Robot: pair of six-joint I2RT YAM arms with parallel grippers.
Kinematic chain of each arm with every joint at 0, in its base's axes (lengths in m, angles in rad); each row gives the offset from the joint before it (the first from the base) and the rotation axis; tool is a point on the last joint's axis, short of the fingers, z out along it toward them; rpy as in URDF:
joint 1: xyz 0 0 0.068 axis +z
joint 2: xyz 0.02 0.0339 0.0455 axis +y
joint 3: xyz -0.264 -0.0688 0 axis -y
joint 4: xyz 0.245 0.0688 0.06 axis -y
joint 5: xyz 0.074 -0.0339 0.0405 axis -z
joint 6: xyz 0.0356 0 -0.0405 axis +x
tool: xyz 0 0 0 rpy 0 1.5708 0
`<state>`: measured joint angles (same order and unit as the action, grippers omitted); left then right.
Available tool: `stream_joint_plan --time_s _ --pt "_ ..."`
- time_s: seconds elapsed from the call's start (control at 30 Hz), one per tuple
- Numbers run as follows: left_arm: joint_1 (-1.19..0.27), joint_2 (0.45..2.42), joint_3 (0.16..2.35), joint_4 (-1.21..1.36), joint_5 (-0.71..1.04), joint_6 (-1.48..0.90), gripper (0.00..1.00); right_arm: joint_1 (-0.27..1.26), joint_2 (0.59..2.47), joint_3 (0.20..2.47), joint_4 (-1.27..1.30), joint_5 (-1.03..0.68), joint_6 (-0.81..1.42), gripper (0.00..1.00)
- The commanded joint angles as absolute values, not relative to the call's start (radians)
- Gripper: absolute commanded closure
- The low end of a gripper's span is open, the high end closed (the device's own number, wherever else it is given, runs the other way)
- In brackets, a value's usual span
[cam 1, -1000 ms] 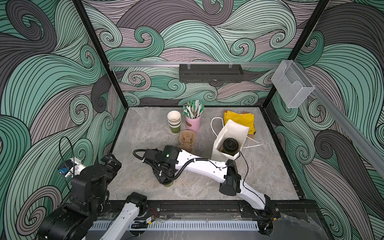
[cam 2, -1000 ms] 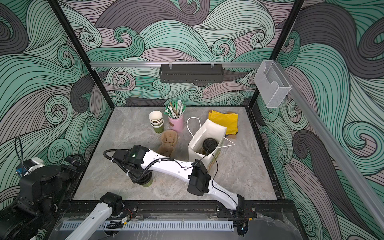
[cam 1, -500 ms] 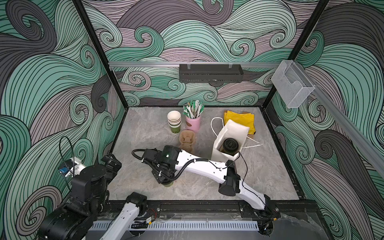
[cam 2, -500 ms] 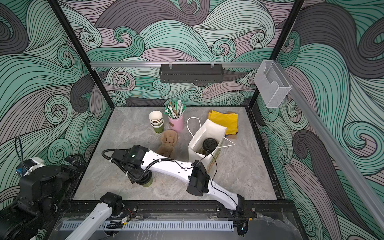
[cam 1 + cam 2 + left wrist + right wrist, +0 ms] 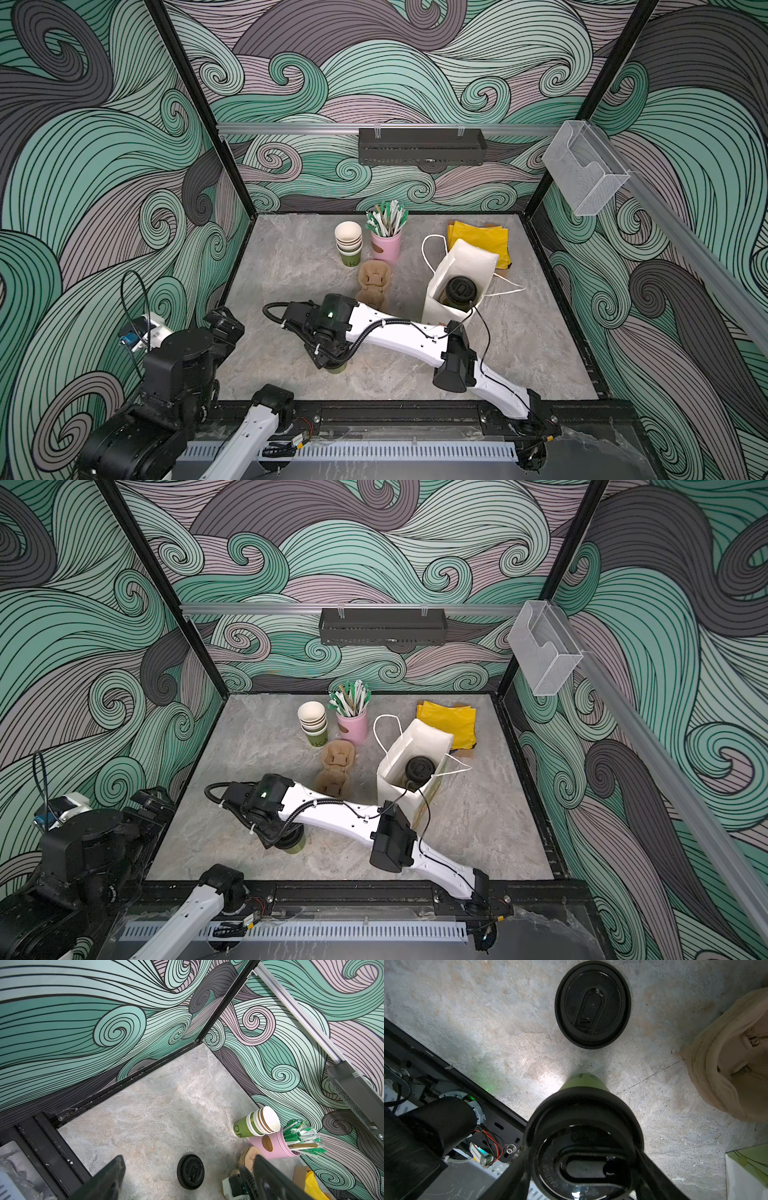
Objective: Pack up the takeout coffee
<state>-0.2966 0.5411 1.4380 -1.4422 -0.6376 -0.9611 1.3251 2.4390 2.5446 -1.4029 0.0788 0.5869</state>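
Observation:
One takeout coffee, an olive-green cup (image 5: 337, 368) with a black sip lid (image 5: 583, 1159), stands near the table's front left. My right gripper (image 5: 583, 1169) reaches across from the right and comes down over it, its fingers pressed against both sides of the lid rim. In the top left view only the cup's base (image 5: 296, 843) shows under the wrist. A second lidded cup (image 5: 459, 289) sits inside the white paper bag (image 5: 461, 255). My left gripper (image 5: 188, 1159) hovers open at the front left corner (image 5: 222, 328), holding nothing.
A loose black lid (image 5: 592, 1004) lies flat on the table just beyond the held cup. Brown pulp carriers (image 5: 374, 282), a stack of lidless cups (image 5: 348, 245), a pink cup of straws (image 5: 386, 245) and yellow napkins (image 5: 482, 241) stand further back.
My right wrist has crept slightly to the left over the cup. The left arm has not moved.

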Motion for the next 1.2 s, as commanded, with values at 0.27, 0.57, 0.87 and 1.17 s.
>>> stream_joint_plan --time_s 0.27,0.57,0.87,1.17 --pt "-0.291 0.558 1.445 -1.429 -0.627 -0.939 0.02 1.341 2.484 2.564 -1.482 0.112 0.586 0.28" --pt "-0.292 0.559 1.442 -1.428 -0.629 -0.937 0.02 1.345 2.485 2.562 -1.488 0.106 0.581 0.23" --pt "-0.291 0.556 1.441 -1.429 -0.63 -0.937 0.02 1.346 2.484 2.556 -1.499 0.112 0.581 0.29" --pt "-0.291 0.564 1.44 -1.41 -0.61 -0.911 0.02 1.347 2.425 2.551 -1.502 0.106 0.605 0.36"
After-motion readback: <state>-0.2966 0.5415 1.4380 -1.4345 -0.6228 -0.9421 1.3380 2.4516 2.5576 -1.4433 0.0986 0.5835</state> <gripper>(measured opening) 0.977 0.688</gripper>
